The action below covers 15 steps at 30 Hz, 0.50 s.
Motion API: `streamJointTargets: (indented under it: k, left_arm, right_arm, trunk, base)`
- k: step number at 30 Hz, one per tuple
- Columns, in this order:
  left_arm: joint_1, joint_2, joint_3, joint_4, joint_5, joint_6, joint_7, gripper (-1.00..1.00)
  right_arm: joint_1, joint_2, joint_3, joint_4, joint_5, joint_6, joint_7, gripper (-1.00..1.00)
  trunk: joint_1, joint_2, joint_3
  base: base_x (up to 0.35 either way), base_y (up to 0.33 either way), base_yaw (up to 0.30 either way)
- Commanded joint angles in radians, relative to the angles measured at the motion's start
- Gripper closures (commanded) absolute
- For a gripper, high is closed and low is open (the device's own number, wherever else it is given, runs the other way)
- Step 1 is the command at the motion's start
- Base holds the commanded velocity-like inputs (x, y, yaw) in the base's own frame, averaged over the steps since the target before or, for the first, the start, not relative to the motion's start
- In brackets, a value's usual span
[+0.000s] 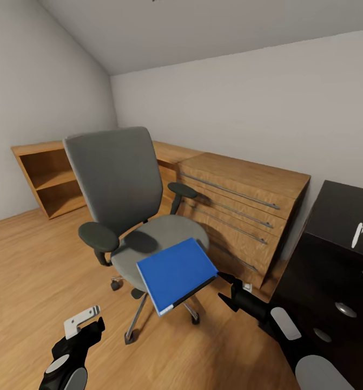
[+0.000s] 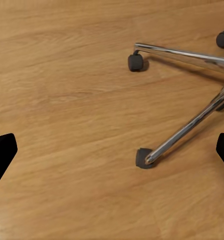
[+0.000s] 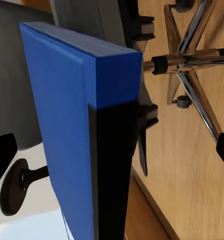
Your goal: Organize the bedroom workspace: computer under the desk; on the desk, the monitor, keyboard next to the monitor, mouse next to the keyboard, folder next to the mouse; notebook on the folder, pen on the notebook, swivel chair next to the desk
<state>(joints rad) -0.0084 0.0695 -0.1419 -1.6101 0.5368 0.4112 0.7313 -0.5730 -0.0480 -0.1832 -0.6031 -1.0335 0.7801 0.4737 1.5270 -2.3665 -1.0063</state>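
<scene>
The grey swivel chair (image 1: 121,184) stands mid-room on the wood floor. The blue folder (image 1: 176,273) lies tilted at the front of its seat, overhanging the edge. My right gripper (image 1: 226,290) is at the folder's right edge. In the right wrist view the folder (image 3: 66,125) fills the space ahead, with the fingers (image 3: 2,155) spread wide on either side, open. My left gripper (image 1: 86,320) hangs low over the floor left of the chair, open and empty. Its wrist view shows the chair's chrome base (image 2: 192,125). The white pen (image 1: 357,234) lies on the black desk (image 1: 332,211) at right.
An oak dresser (image 1: 241,200) with long drawer handles stands against the wall behind the chair, and open oak shelves (image 1: 51,179) sit further left. The desk's black drawer unit (image 1: 332,303) is close on my right. Bare wood floor (image 1: 35,271) spreads to the left.
</scene>
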Motion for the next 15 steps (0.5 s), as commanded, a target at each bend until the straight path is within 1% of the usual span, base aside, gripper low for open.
streamJointTargets:
  k: [1, 8, 12, 15]
  left_arm:
    - [-0.001, 0.001, -0.002, 0.0, 0.006, 0.003, 0.008, -1.0]
    - [-0.001, 0.001, -0.002, 0.001, 0.006, 0.003, 0.009, -1.0]
    - [-0.001, 0.001, -0.002, 0.001, 0.006, 0.002, 0.009, -1.0]
    - [-0.001, 0.001, -0.002, 0.002, 0.007, 0.002, 0.009, -1.0]
  right_arm:
    - [-0.001, 0.0, -0.004, 0.0, 0.001, 0.007, 0.002, -1.0]
    - [-0.001, 0.0, -0.004, 0.0, 0.001, 0.006, 0.002, -1.0]
    - [-0.001, 0.0, -0.004, 0.0, 0.002, 0.006, 0.002, -1.0]
    - [-0.001, 0.0, -0.004, 0.0, 0.001, 0.006, 0.002, -1.0]
  trunk:
    - [0.0, 0.0, -0.001]
    - [0.0, 0.0, -0.001]
    - [0.0, 0.0, -0.001]
    - [0.0, 0.0, -0.001]
  base:
    - [0.106, 0.026, 0.0]
    - [0.051, 0.013, 0.0]
    - [0.184, 0.061, 0.0]
    - [0.122, 0.04, 0.0]
